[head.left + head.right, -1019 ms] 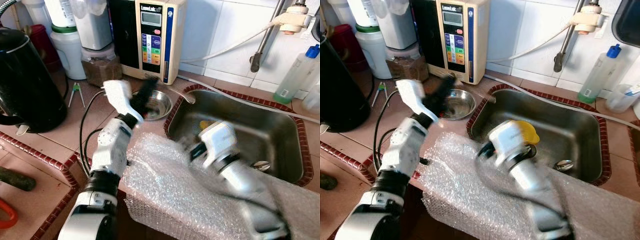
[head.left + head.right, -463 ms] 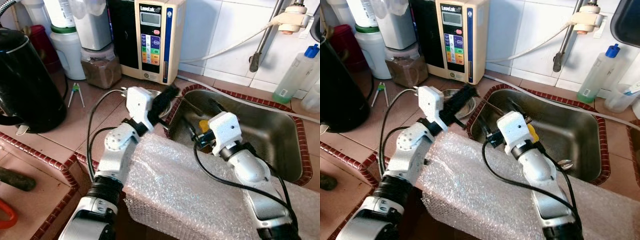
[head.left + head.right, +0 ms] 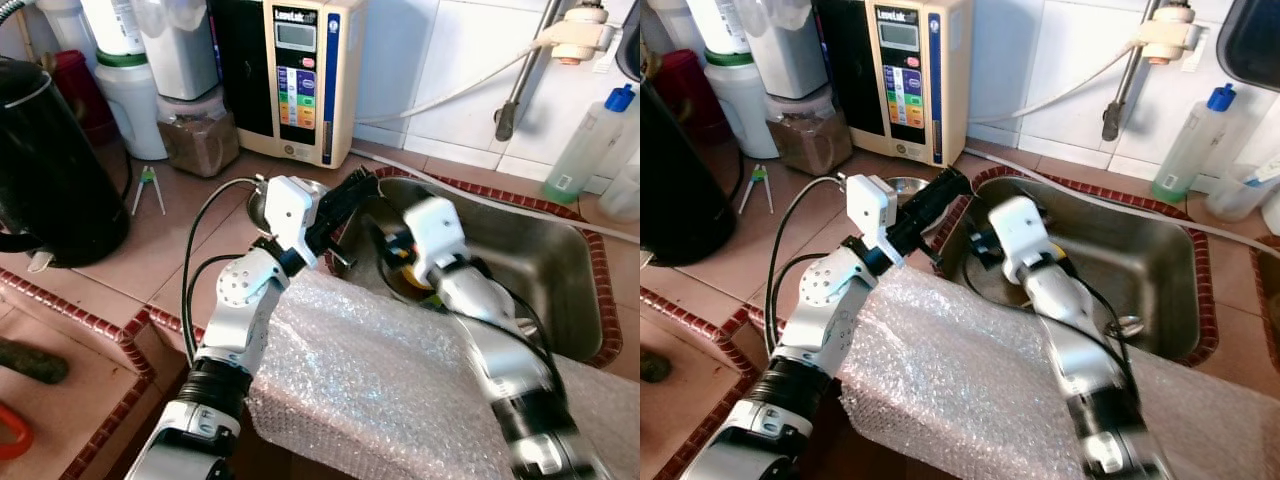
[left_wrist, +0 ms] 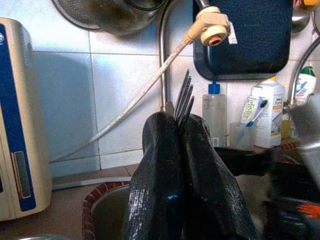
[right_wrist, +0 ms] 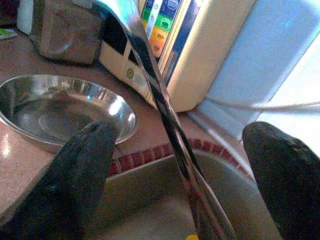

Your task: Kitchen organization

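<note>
A tiled table [image 3: 120, 270] runs along a white-tiled wall, with a steel sink [image 3: 560, 270] sunk into it and a sheet of bubble wrap [image 3: 380, 390] draped over the front edge. At the far left stands a black kettle [image 3: 50, 160]; behind it are white jugs [image 3: 135, 90], a jar [image 3: 200, 135] of brown grains and a cream water unit [image 3: 300, 80] with coloured buttons. A blue-capped bottle [image 3: 590, 140] stands by the wall to the right of the sink.

The left gripper [image 3: 345, 205] reaches over the sink's near left corner, its fingers [image 4: 160, 170] pressed tight around a fork [image 4: 182, 97] whose tines stick out past the tips, as the left wrist view shows. The right gripper [image 5: 182, 165] hangs above the sink near a yellow object [image 3: 408, 272], fingers spread wide with a shiny metal handle [image 5: 160, 107] crossing the gap, touching neither. A small steel bowl [image 5: 60, 107] sits on the table just beside the sink's left rim, behind the left wrist. Green-handled tongs [image 3: 150, 185] lie near the kettle.
</note>
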You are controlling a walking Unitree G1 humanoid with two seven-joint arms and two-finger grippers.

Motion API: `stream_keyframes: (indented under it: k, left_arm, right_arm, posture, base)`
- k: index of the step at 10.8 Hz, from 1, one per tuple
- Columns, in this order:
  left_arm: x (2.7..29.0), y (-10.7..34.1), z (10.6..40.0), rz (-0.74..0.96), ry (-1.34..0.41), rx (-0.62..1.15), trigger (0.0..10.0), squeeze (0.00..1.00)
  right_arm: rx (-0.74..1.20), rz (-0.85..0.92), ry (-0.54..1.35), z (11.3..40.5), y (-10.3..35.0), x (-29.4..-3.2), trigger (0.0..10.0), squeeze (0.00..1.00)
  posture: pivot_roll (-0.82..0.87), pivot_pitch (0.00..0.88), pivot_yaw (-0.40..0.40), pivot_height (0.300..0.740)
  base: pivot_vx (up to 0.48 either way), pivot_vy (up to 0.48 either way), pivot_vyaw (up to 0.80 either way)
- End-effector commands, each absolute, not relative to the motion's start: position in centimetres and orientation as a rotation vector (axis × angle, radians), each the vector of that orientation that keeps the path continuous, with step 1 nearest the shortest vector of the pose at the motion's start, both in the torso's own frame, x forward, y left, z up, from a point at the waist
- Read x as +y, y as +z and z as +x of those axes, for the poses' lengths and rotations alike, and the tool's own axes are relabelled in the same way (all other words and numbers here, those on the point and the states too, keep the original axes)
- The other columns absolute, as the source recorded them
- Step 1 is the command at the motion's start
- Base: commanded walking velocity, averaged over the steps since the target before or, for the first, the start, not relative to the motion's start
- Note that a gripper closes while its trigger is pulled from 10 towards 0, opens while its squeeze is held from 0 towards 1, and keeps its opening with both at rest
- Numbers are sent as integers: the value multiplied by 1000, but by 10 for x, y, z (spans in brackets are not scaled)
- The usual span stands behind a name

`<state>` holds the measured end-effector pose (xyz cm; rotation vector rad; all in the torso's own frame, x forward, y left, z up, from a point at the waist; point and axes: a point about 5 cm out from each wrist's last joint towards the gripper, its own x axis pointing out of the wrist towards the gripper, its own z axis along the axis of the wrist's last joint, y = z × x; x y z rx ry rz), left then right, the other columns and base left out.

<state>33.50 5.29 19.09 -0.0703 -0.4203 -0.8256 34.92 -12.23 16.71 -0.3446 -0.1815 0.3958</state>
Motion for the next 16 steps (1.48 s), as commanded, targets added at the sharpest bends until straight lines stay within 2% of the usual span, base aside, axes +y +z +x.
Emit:
stream_keyframes:
  k: [1,3,5,9,16]
  left_arm:
    - [50,195,332,-60,-850,-441,0,0]
    - [49,194,331,-65,-848,-440,0,0]
    - [48,192,330,-69,-842,-435,0,0]
    - [47,191,331,-70,-844,-428,0,0]
    - [49,185,330,-57,-841,-409,0,0]
  right_arm:
    - [-187,-315,416,352,170,-118,0,0]
    - [-171,-297,534,350,161,-93,0,0]
    - [-165,-289,553,344,155,-85,0,0]
    - [-129,-286,521,334,142,-96,0,0]
    - [-156,-306,454,337,147,-106,0,0]
  posture:
    - [14,0,-10,740]
    - [23,0,-22,740]
    - [20,0,-23,740]
    - [6,0,-17,740]
    - [14,0,-19,740]
  base:
    - [0,0,0]
    - [0,0,0]
    - [0,0,0]
    - [0,0,0]
    - [0,0,0]
